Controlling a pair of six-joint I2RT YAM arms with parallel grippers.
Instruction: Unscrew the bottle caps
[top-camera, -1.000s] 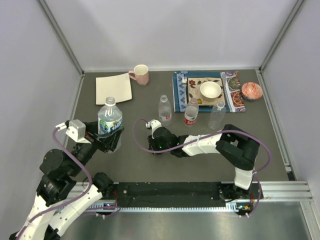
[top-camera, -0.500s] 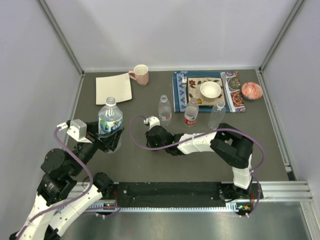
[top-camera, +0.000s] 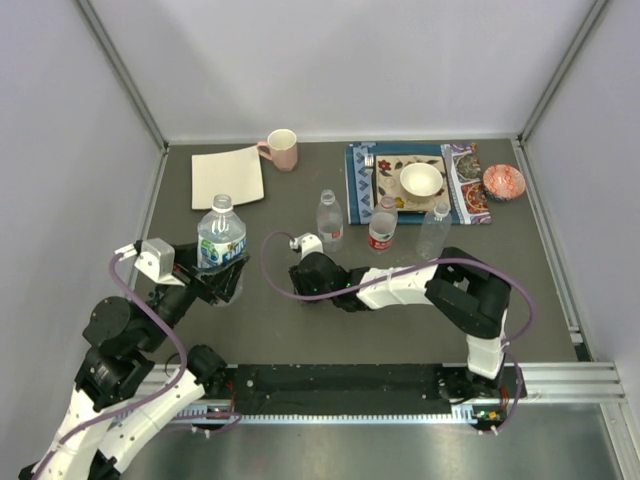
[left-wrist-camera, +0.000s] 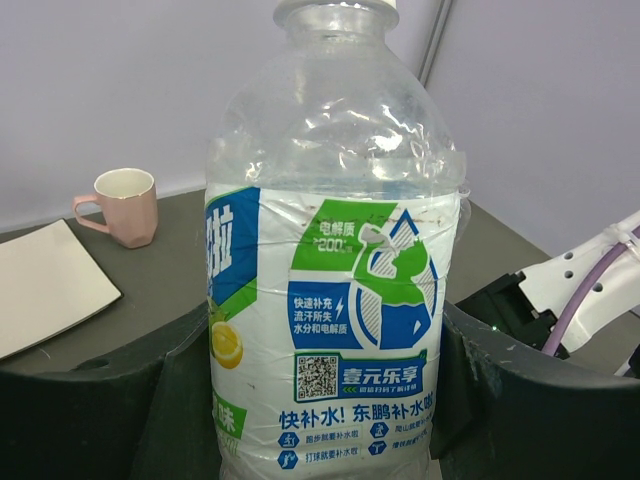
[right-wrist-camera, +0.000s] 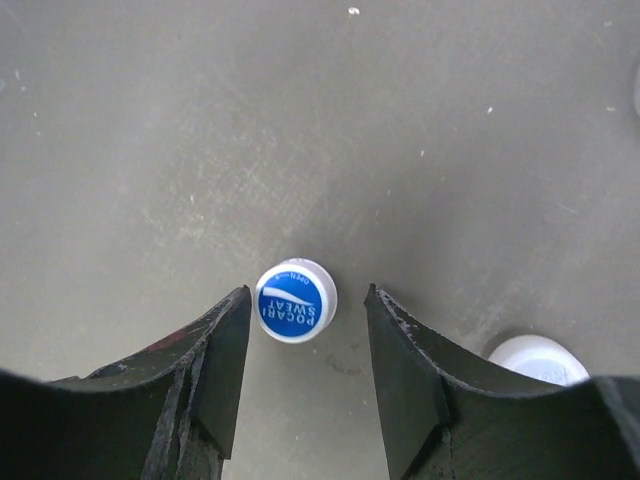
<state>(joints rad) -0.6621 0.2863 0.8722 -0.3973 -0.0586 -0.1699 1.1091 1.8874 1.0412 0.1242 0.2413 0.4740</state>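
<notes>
clamping the big bottle (left-wrist-camera: 335, 250) upright, the left hand (left-wrist-camera: 320, 420) steadies it with its cap already off. the right hand (right-wrist-camera: 307, 295) hangs spread over a blue cap (right-wrist-camera: 296, 301) lying loose on the counter (right-wrist-camera: 300, 120), apparently parked aside.

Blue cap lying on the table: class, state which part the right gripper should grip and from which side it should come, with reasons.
Grip the blue cap by its side wall, at opposite edges, coming straight down from above. It lies flat on the table, printed top up, so only the rim offers faces. The right gripper hangs open with a finger on each side.
</notes>
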